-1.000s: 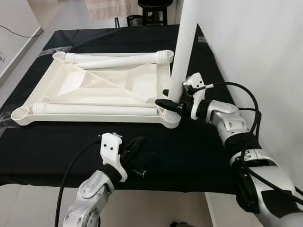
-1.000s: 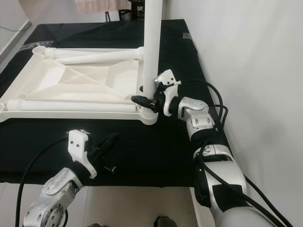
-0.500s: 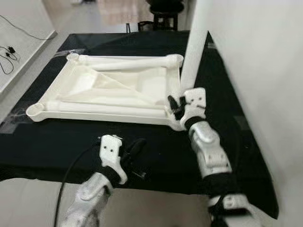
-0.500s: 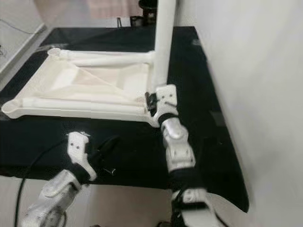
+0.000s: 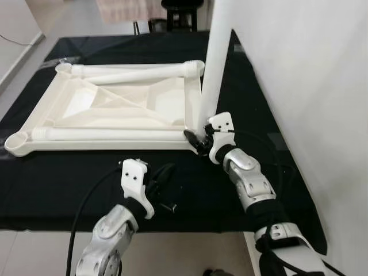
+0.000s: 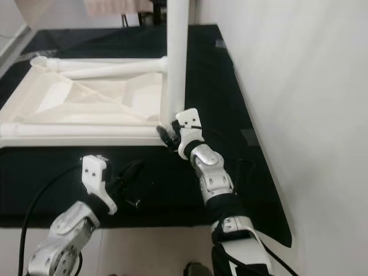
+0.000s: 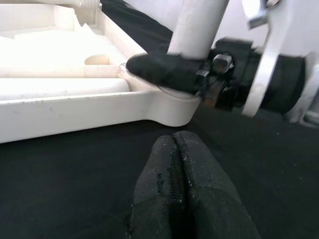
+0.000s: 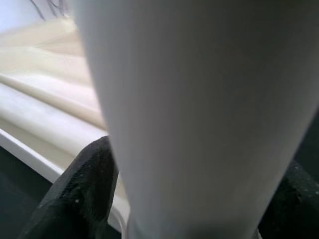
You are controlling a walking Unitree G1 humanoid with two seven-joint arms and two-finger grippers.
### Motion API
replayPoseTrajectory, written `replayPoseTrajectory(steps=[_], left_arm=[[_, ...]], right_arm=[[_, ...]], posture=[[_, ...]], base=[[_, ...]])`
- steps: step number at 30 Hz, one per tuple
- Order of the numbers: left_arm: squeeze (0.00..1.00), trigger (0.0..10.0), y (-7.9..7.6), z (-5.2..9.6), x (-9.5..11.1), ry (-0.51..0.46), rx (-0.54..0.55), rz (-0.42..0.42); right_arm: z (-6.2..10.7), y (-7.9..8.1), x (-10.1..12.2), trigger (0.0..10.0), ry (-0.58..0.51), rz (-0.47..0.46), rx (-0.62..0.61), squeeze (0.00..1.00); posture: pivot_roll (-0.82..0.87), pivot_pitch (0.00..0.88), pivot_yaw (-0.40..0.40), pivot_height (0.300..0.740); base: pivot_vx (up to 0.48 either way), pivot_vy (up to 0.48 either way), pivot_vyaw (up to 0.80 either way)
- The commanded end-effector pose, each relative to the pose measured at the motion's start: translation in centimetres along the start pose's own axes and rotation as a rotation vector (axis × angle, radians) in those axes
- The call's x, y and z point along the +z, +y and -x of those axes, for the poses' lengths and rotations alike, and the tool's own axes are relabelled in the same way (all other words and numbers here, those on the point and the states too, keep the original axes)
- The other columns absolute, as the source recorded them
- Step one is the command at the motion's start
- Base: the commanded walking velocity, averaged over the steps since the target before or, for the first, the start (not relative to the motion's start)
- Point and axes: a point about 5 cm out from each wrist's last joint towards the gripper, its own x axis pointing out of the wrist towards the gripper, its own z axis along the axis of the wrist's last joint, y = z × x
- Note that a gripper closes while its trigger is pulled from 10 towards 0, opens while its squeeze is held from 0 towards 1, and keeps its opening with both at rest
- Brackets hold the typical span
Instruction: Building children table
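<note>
An upside-down white plastic table top [image 5: 75, 103] lies on a black-covered table [image 5: 69, 178]. One white leg [image 5: 215, 63] stands upright in its near right corner socket. My right gripper [image 5: 198, 137] is shut on the base of that leg; in the right wrist view its fingers [image 8: 84, 189] sit either side of the leg [image 8: 199, 99]. Three more white legs lie on the top, two along the far edge [image 5: 138, 70] and one along the near edge [image 5: 109, 134]. My left gripper [image 5: 165, 172] is shut and empty, low over the cloth in front of that corner [image 7: 169, 107].
A white wall [image 5: 299, 69] runs close along the table's right side. A dark stool [image 5: 178, 10] and hanging cloth stand beyond the far edge. The table's front edge [image 5: 190, 215] is just below my left wrist. Light floor lies to the left.
My right forearm has swung in from the right to come at the leg from the front, still gripping its base. The camera shifted. The left gripper has stayed in place.
</note>
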Motion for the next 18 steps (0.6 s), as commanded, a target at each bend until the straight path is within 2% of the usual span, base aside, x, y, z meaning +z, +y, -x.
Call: replayPoseTrajectory(steps=[1, 2, 3, 4, 5, 9, 12, 13, 14, 15, 18], left_arm=[[0.0, 10.0, 0.0, 0.1, -0.6, 0.021, 0.002, 0.015], [0.0, 10.0, 0.0, 0.2, -0.6, 0.022, 0.002, 0.015], [0.0, 10.0, 0.0, 0.2, -0.6, 0.022, 0.002, 0.015], [0.0, 10.0, 0.0, 0.2, -0.6, 0.022, 0.001, 0.016], [0.0, 10.0, 0.0, 0.2, -0.6, 0.022, 0.002, 0.016], [0.0, 10.0, -0.1, 0.2, -0.6, 0.022, 0.003, 0.015], [0.0, 10.0, -0.1, 0.3, -0.6, 0.022, 0.004, 0.014], [0.0, 10.0, -0.1, 0.3, -0.6, 0.023, 0.004, 0.014], [0.0, 10.0, -0.1, 0.3, -0.6, 0.023, 0.005, 0.014], [0.0, 10.0, -0.2, 0.3, -0.7, 0.023, 0.005, 0.015], [0.0, 10.0, -0.2, 0.3, -0.7, 0.024, 0.004, 0.016]], right_arm=[[-0.4, 0.5, 1.9, 10.0, -0.047, 0.005, 0.197, 0.0], [-0.4, 0.3, 2.2, 10.0, -0.046, 0.014, 0.249, 0.0], [-0.4, 0.3, 2.2, 10.0, -0.046, 0.014, 0.249, 0.0], [-0.5, -0.4, 2.7, 10.0, -0.041, 0.054, 0.331, 0.0], [-0.6, -0.6, 2.9, 10.0, -0.035, 0.055, 0.374, 0.0], [-0.9, -1.3, 3.4, 10.0, -0.022, 0.031, 0.44, 0.0], [-0.9, -1.5, 3.5, 10.0, -0.02, 0.034, 0.443, 0.0], [-0.9, -1.6, 3.6, 6.0, -0.017, 0.028, 0.459, 0.0], [-0.9, -1.7, 3.7, 1.1, -0.014, 0.012, 0.472, 0.0], [-0.8, -1.9, 3.7, 0.0, -0.009, -0.002, 0.479, 0.0], [-0.7, -2.2, 3.8, 0.0, -0.005, -0.016, 0.482, 0.0]], posture=[[0.02, 0.156, -0.002, 0.74], [0.03, 0.155, -0.005, 0.74], [0.03, 0.155, -0.005, 0.74], [0.03, 0.155, -0.005, 0.74], [0.03, 0.155, -0.009, 0.74], [0.04, 0.155, -0.013, 0.74], [0.04, 0.156, -0.014, 0.74], [0.04, 0.156, -0.015, 0.74], [0.04, 0.157, -0.015, 0.74], [0.04, 0.159, -0.015, 0.74], [0.04, 0.158, -0.015, 0.74]], base=[[0.0, 0.0, 0.0], [0.0, 0.0, 0.0], [0.0, 0.0, 0.0], [0.0, 0.0, 0.0], [0.0, 0.0, 0.0], [0.0, 0.0, 0.0], [0.0, 0.0, 0.0], [0.0, 0.0, 0.0], [0.0, 0.0, 0.0], [0.0, 0.0, 0.0], [0.0, 0.0, 0.0]])
